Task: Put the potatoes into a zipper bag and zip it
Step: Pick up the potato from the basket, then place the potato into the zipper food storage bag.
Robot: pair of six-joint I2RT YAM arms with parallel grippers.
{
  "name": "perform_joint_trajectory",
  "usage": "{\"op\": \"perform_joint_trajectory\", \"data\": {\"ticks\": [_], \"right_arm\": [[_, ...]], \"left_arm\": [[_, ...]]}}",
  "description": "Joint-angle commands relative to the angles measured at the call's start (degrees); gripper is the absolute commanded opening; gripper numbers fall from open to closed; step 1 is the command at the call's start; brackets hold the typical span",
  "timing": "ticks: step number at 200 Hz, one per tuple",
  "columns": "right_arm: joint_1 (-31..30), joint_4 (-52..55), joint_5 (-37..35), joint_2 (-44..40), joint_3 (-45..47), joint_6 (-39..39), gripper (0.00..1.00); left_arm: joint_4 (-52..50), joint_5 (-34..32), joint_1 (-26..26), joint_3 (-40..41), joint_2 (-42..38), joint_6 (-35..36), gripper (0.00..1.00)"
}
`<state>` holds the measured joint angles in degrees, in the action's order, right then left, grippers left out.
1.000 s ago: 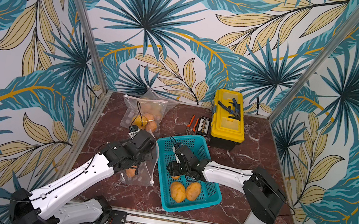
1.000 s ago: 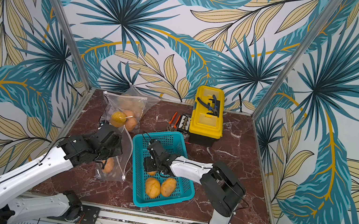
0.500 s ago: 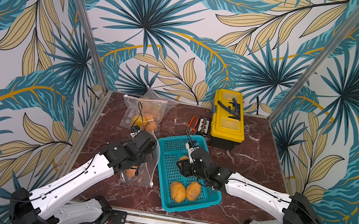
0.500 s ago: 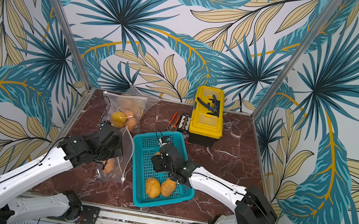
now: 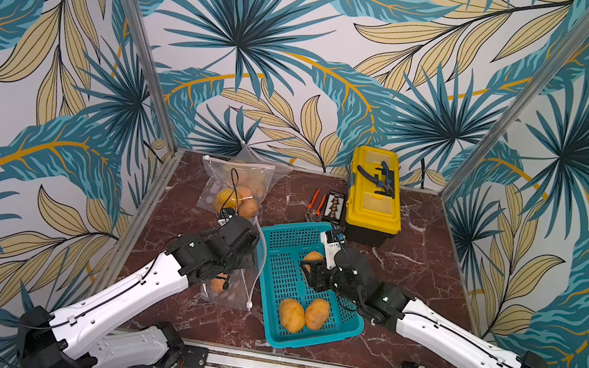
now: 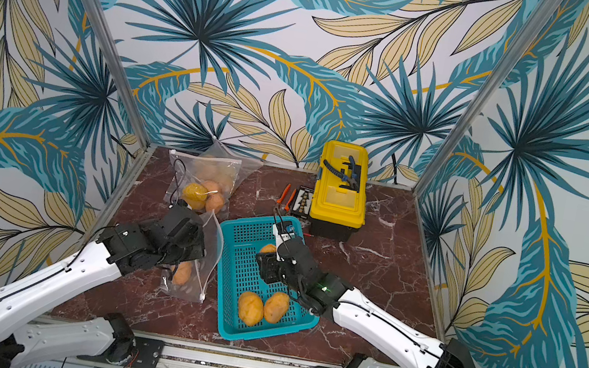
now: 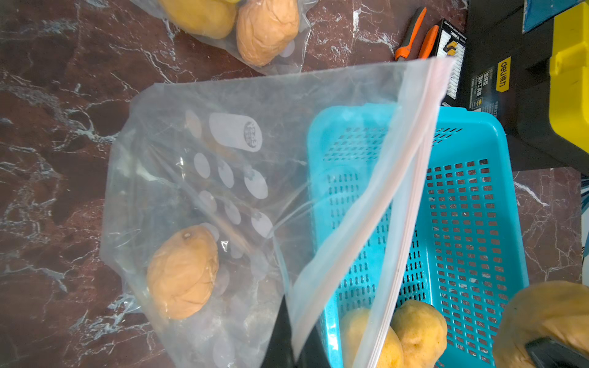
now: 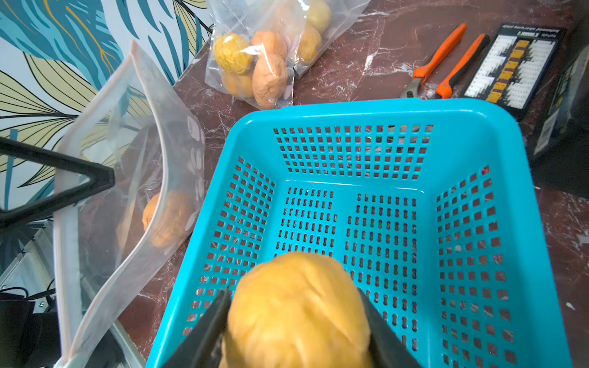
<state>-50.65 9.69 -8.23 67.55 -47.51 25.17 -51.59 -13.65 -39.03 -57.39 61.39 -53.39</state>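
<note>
My left gripper (image 7: 291, 341) is shut on the mouth edge of a clear zipper bag (image 7: 223, 178), holding it open beside the blue basket (image 5: 283, 240). One tan potato (image 7: 183, 270) lies inside that bag. My right gripper (image 8: 296, 325) is shut on a yellow potato (image 8: 296, 312), held above the basket's floor near its far half, as both top views show (image 5: 313, 258). Two more potatoes (image 5: 291, 314) (image 5: 317, 313) lie in the basket's near end.
A second zipper bag (image 5: 239, 188) with several potatoes lies at the back left. A yellow toolbox (image 5: 374, 194), orange-handled pliers (image 5: 315, 204) and a black bit case (image 5: 335, 205) sit behind the basket. Walls close in the table's sides.
The right arm's elbow has swung out to the right while its gripper stays over the basket with the potato in it. The left arm and bag have not moved.
</note>
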Motion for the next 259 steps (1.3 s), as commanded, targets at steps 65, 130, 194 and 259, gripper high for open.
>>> {"op": "perform_joint_trajectory", "data": {"ticks": [65,130,194,259], "right_arm": [[-5.65,0.09,4.32,5.52,-10.21,-3.63,0.32],[-6.61,-3.73,10.5,18.44,-19.79,-3.59,0.3],[-6.64,-4.31,12.26,28.03,-26.94,-3.31,0.28],[-6.48,-1.49,6.95,31.84,-30.05,-1.81,0.27]], "left_arm": [[0.9,0.02,-0.17,-1.95,-0.11,0.61,0.0],[1.14,0.28,-0.19,-1.87,-0.86,0.84,0.0],[2.11,0.55,-0.24,-0.79,-2.98,1.08,0.0],[3.08,1.91,-0.19,-0.66,-2.94,2.0,0.0]]}}
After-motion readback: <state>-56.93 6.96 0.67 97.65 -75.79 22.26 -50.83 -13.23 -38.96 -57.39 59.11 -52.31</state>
